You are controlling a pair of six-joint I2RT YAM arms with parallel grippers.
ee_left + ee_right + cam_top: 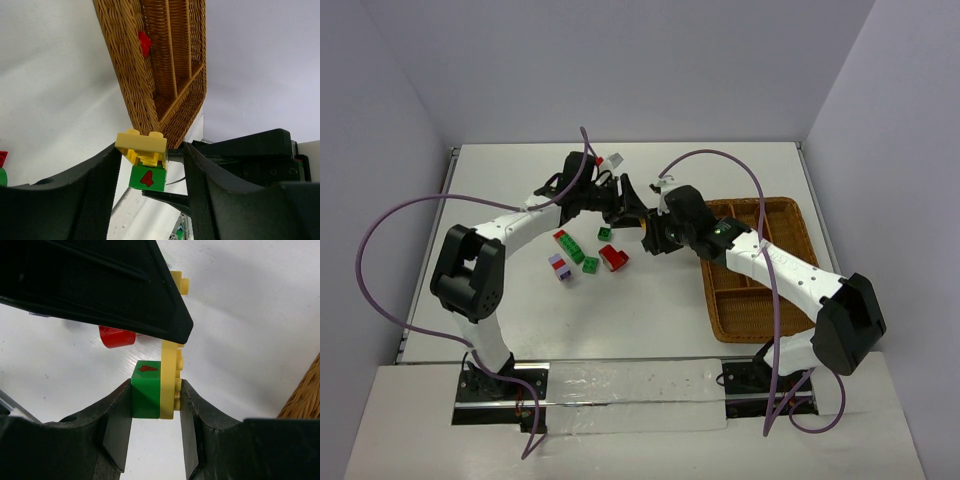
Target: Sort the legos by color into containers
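Observation:
A stack of a green lego (pixel 146 395) with a red mark and a yellow lego (pixel 168 375) hangs above the table's middle (pixel 643 222). My right gripper (pixel 156 405) is shut on it, one pad on the green face and one on the yellow studs. My left gripper (pixel 150 165) straddles the yellow lego (pixel 141 142) from the other side. Its left finger touches the brick and a narrow gap shows at the right finger. The green lego (pixel 147 178) sits under it. The wicker tray (pixel 760 310) with its containers lies to the right.
Loose legos lie left of centre: a red-and-green bar (pixel 570 247), green ones (pixel 590 264) (pixel 605 233), a red one (pixel 614 258), a purple-and-red one (pixel 559 266). A white-and-red piece (pixel 612 160) sits farther back. One red lego (pixel 144 44) lies in the tray (pixel 130 75).

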